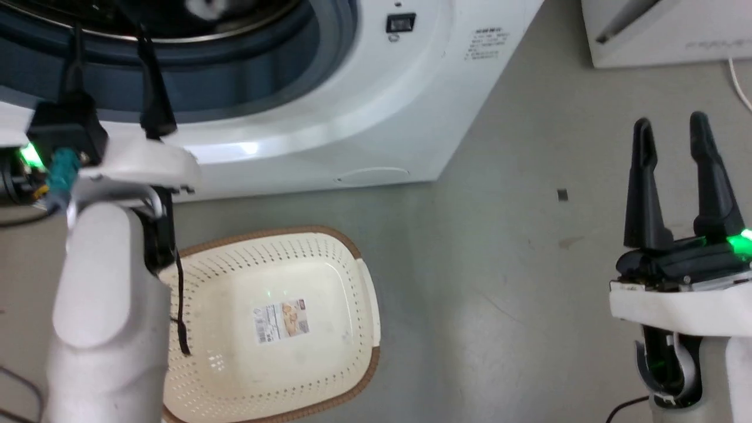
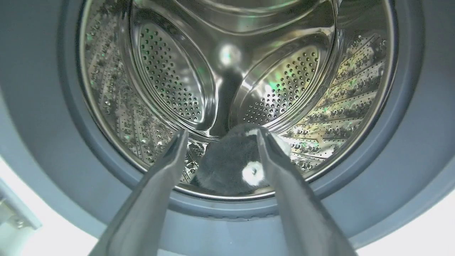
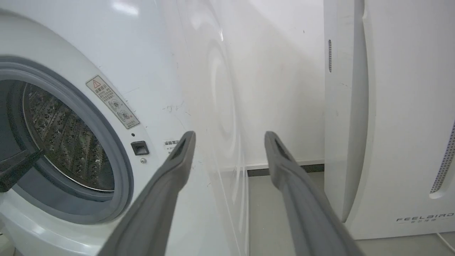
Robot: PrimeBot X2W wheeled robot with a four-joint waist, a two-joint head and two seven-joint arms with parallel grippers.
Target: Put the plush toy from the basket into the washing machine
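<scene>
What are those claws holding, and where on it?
Nothing: left gripper and right gripper are open; the plush toy lies in the washing machine.

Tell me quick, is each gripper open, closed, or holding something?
Left gripper: open, empty; the plush toy lies inside the washing machine beyond it.
Right gripper: open, empty.

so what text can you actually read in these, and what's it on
"FEELBIRD": low on the white appliance.
Warning sticker on the washer: red triangle sign, print too small to read.
Small sticker lower down: blurred.
Label in the basket: too small to read.
</scene>
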